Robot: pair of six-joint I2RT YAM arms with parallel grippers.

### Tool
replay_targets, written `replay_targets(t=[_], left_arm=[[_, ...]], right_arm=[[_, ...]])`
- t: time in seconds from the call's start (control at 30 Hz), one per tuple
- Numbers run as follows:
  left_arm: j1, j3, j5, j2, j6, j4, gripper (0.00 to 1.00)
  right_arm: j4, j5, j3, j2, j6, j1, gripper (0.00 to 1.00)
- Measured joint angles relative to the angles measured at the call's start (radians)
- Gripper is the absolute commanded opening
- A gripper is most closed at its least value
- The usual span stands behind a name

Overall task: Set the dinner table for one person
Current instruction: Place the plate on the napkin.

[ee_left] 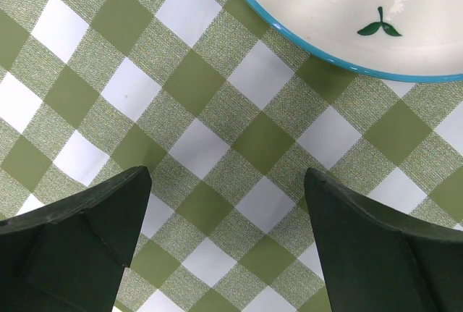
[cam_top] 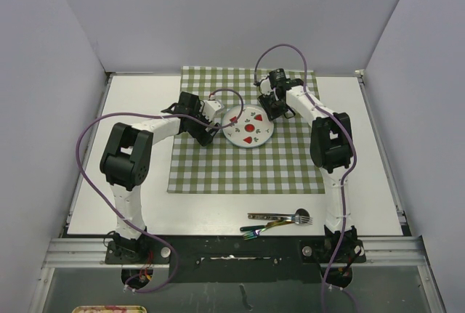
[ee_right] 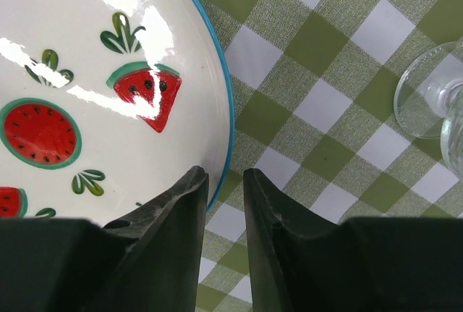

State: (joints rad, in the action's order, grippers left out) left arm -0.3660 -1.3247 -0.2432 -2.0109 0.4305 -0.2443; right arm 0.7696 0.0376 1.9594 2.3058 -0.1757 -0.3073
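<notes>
Glass (ee_right: 434,102) being cut off, right gripper (ee_right: 224,173) straddling plate (ee_right: 94,73) rim barely parted, gripping nothing, left gripper (ee_left: 226,174) gaping empty over checked cloth (ee_left: 181,80), dinner table (cam_top: 138,95), grey walls (cam_top: 218,8)

A robotics lab: bare grey walls (cam_top: 218,8) around a railed white table (cam_top: 138,102), left arm (cam_top: 127,157) and right arm (cam_top: 330,142) bolted on.

The glass (ee_right: 432,98) is cut off by the right wrist view's right edge; the iridescent piece (cam_top: 260,229) near the dinner table's (cam_top: 138,95) near edge is perhaps a fork.
</notes>
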Motion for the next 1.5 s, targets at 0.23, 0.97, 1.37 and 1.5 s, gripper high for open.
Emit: replay_targets(t=[0.23, 0.97, 1.37, 1.5], left_arm=[[0.0, 0.0, 0.0, 0.0, 0.0, 0.0, 0.88], [-0.006, -0.032, 0.068, 0.17, -0.009, -0.07, 0.89], [0.087, 0.071, 0.06, 0.468, -0.149, 0.053, 0.88], [0.101, 0.098, 0.061, 0.494, -0.173, 0.031, 0.88]], right_arm=[[-0.016, 0.0, 0.0, 0.0, -0.004, -0.001, 0.29], [-0.037, 0.03, 0.008, -0.167, -0.038, -0.027, 0.34], [-0.119, -0.047, -0.187, -0.459, -0.098, -0.013, 0.46], [-0.136, -0.064, -0.258, -0.491, -0.098, 0.027, 0.48]])
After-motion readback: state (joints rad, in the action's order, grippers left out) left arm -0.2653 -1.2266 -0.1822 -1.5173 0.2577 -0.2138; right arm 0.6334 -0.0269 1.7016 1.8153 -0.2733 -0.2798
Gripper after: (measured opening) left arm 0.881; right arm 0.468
